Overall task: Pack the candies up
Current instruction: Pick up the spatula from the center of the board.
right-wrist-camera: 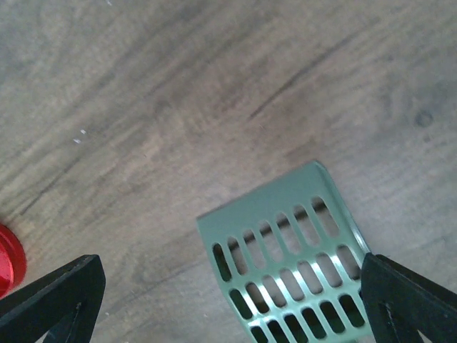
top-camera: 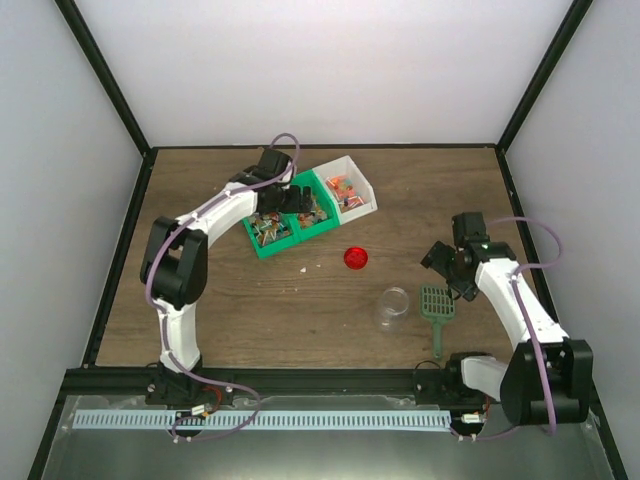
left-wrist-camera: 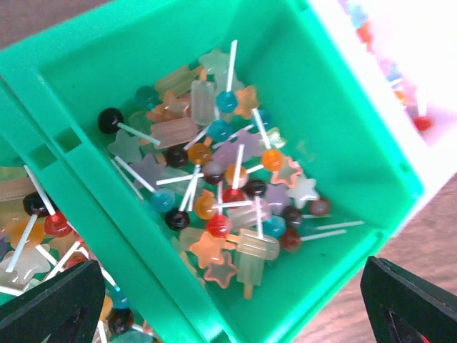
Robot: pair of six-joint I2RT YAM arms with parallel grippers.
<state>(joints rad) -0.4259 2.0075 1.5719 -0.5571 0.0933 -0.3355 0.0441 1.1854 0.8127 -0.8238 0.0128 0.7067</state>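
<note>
The candies (left-wrist-camera: pixel 221 186) are small sweets in mixed colours, many on white sticks, piled in a green bin (left-wrist-camera: pixel 343 121). My left gripper (left-wrist-camera: pixel 228 314) hovers open right above that bin, nothing between its fingers (left-wrist-camera: pixel 57 307). From above, the left gripper (top-camera: pixel 290 200) sits over the green bins (top-camera: pixel 262 248), with more candies (top-camera: pixel 345 187) in a white bin (top-camera: pixel 362 178) beside them. A clear jar (top-camera: pixel 392 307) stands on the table. My right gripper (top-camera: pixel 447 264) is open and empty above the green slotted scoop (right-wrist-camera: pixel 293 264), which lies flat on the wood.
A round red lid (top-camera: pixel 355 258) lies on the table between the bins and the jar; its edge shows as the red lid (right-wrist-camera: pixel 7 261) in the right wrist view. The scoop (top-camera: pixel 437 305) lies just right of the jar. A black frame borders the table.
</note>
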